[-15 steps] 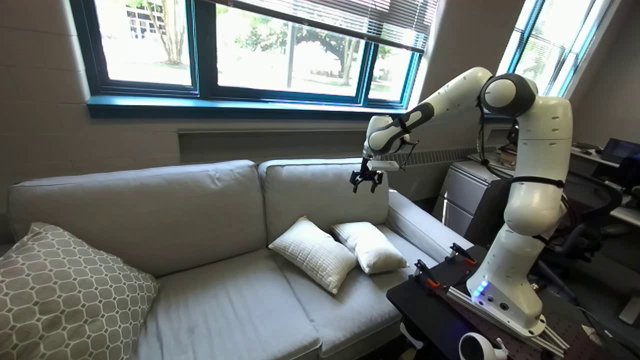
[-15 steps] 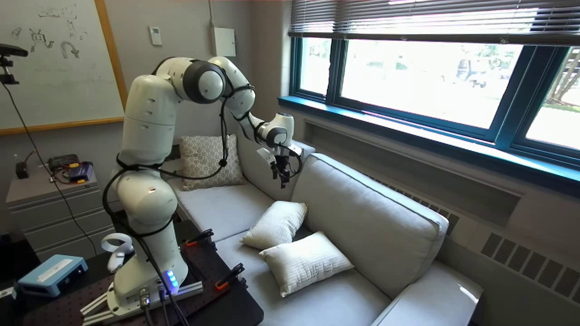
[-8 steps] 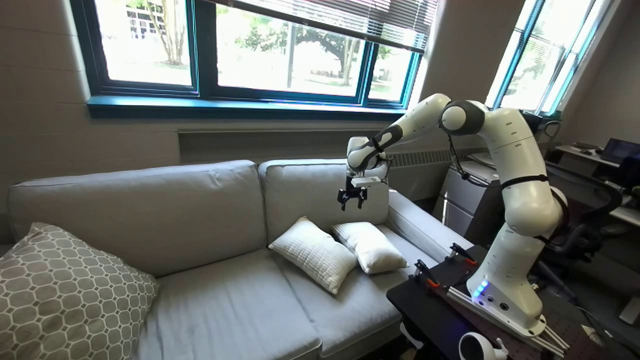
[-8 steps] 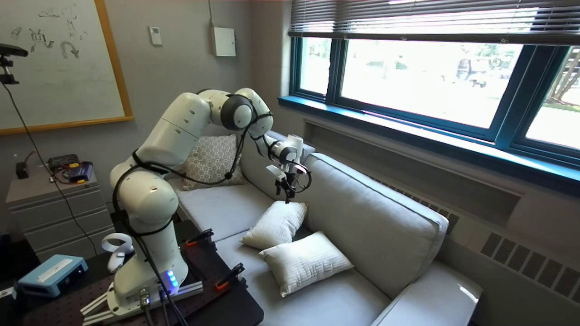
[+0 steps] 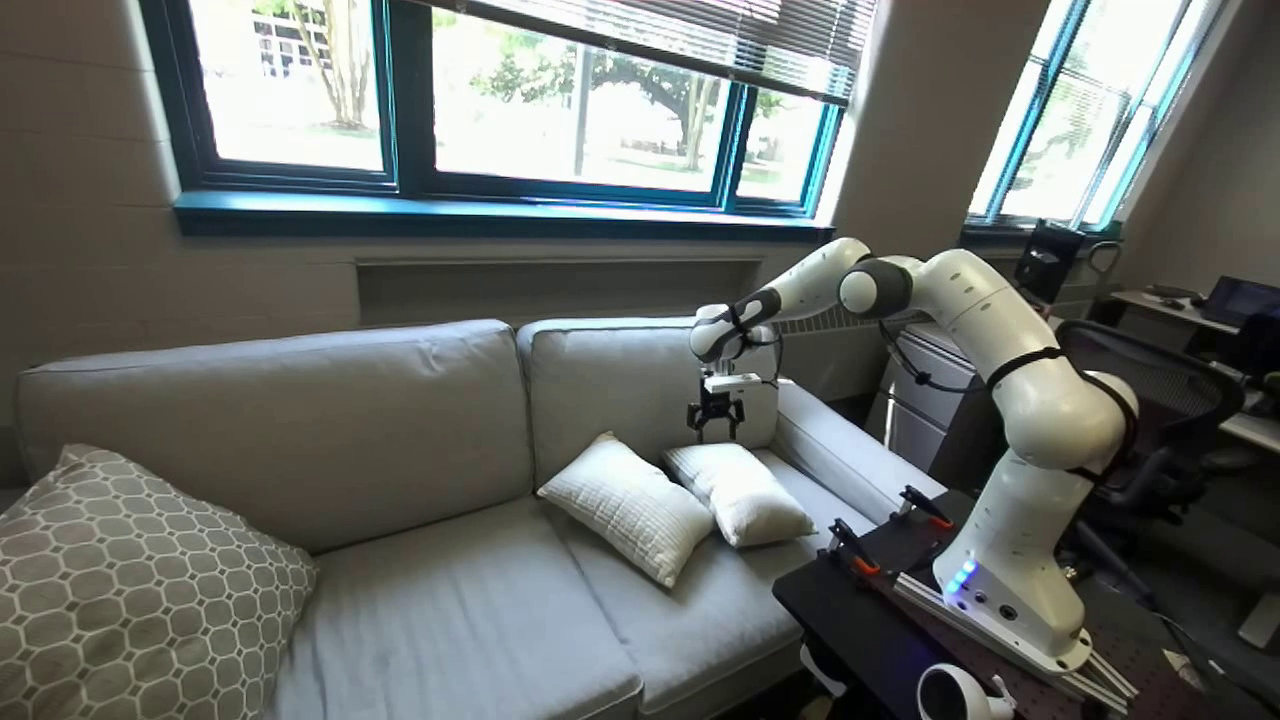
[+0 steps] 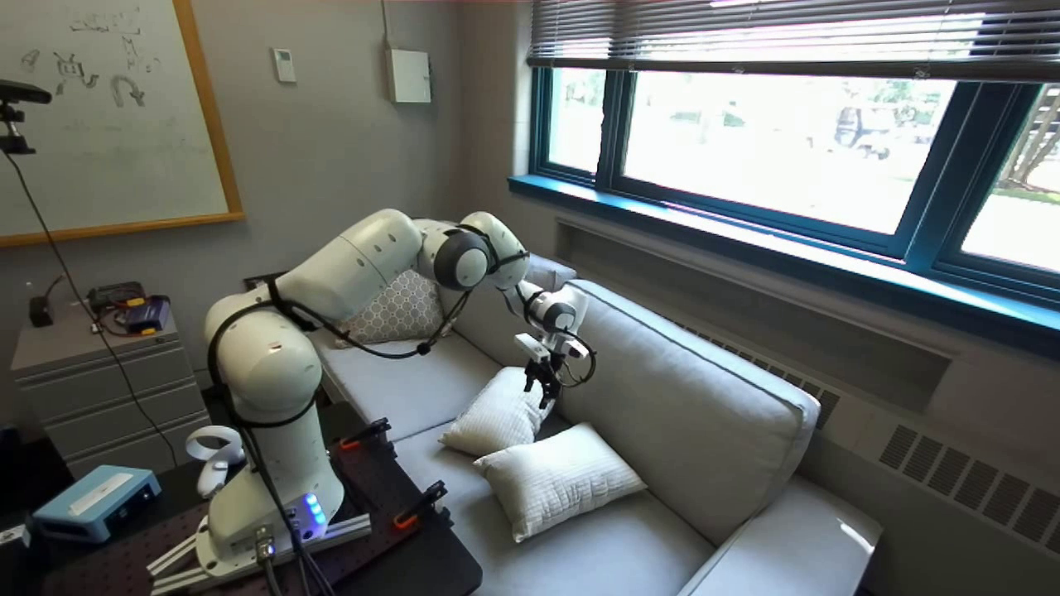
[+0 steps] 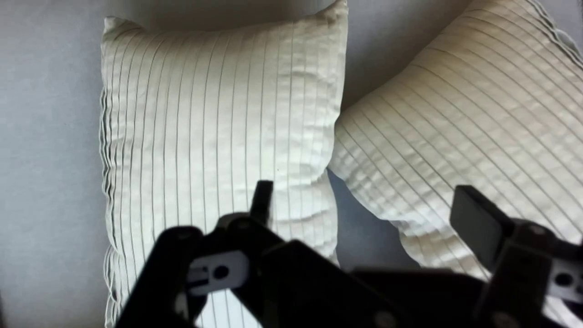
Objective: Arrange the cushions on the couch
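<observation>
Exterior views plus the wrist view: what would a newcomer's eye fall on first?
Most likely the white Franka arm, arched from a black table over the grey sofa, its gripper open above one white throw pillow and another white throw pillow, side by side on the half nearer the table. Next, the larger lattice-patterned pillow at the sofa's other end, and the bright blue-framed window behind the sofa.

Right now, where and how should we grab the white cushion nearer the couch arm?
Probably pinch that white cushion by its front corner on the couch arm side, coming down with the open gripper. The corner narrows to a point while the middle is puffy, and it sits away from the other white cushion, which appears to touch the opposite edge.
</observation>
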Robot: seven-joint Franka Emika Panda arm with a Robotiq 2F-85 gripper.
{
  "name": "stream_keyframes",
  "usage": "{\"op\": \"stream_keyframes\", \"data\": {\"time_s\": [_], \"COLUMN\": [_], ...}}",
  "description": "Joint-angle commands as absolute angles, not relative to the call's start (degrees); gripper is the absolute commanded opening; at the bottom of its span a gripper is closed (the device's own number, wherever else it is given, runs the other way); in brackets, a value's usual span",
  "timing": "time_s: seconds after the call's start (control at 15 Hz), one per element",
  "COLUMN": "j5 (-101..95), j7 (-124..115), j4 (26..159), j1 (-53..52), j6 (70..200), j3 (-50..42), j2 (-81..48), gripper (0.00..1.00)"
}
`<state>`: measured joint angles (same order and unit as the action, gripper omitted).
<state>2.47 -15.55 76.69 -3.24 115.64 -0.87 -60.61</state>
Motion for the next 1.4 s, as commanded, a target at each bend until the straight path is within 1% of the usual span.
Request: {"op": "stream_keyframes", "data": {"time_s": [0.0, 0.07, 0.13, 0.33, 0.67, 1.27, 1.33], "j5": [5.21, 5.55, 4.52, 5.21, 4.91, 6.68, 7.46], "j7": [-12.75, -12.36, -13.58, -12.74, -13.77, -16.94, -17.14], "j4": [63.22, 60.76, 68.7, 64.08, 60.79, 40.23, 46.12], "j1": [1.07, 1.91, 0.12, 1.97, 0.78, 2.32, 2.56], "j6": [107.1, 105.06, 109.81, 107.21, 105.21, 91.61, 92.62], "j3": [-0.58, -0.58, -1.36, -1.35, -1.5, -0.52, -0.57], "j2": [-69.6, -71.14, -66.66, -69.78, -71.88, -89.71, -86.25], "gripper": [1.0, 1.0, 1.0, 1.0, 1.0, 1.0, 1.0]}}
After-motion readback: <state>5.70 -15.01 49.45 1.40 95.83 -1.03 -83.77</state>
